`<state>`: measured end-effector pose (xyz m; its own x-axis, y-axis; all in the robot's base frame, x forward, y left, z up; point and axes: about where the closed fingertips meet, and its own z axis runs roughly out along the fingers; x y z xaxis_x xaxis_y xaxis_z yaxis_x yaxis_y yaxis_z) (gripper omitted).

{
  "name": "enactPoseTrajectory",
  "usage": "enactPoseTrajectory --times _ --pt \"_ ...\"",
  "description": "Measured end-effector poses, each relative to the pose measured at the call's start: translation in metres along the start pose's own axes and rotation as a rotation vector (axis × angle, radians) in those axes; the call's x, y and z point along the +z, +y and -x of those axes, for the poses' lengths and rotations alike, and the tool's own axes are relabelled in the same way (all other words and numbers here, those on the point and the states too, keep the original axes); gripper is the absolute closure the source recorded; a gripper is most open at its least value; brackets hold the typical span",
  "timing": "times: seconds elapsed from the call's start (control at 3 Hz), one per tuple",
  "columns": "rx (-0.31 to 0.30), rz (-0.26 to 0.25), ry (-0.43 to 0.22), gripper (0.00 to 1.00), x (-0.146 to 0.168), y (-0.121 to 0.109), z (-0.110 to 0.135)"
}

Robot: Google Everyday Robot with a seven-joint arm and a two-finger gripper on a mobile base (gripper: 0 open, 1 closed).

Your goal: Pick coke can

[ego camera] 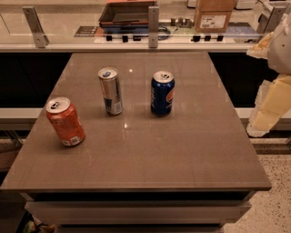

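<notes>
The coke can (65, 121), orange-red with a silver top and a small white label patch near its base, stands upright at the left side of the brown table (150, 159). My gripper (269, 107), cream-coloured, hangs off the table's right edge, far to the right of the coke can and touching nothing.
A slim silver can (110, 91) and a blue Pepsi can (162, 93) stand upright near the table's middle back. Behind the table runs a counter with metal posts (153, 26), a dark tray (128, 12) and a cardboard box (213, 16).
</notes>
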<state>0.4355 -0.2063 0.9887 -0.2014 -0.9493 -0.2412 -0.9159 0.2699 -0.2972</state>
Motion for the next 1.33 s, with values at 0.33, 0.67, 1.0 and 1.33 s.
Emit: enactPoseTrajectory --times 0.33,0.67,1.0,1.33 --pt "-0.001 -0.004 -0.080 0.00 0.006 0.014 0.013" --pt "0.002 0.020 -0.197 0.00 0.016 0.031 0.036" --pt "0.002 0.084 -0.312 0.00 0.030 0.043 0.060" --pt "-0.007 0.168 -0.407 0.00 0.051 0.061 0.091"
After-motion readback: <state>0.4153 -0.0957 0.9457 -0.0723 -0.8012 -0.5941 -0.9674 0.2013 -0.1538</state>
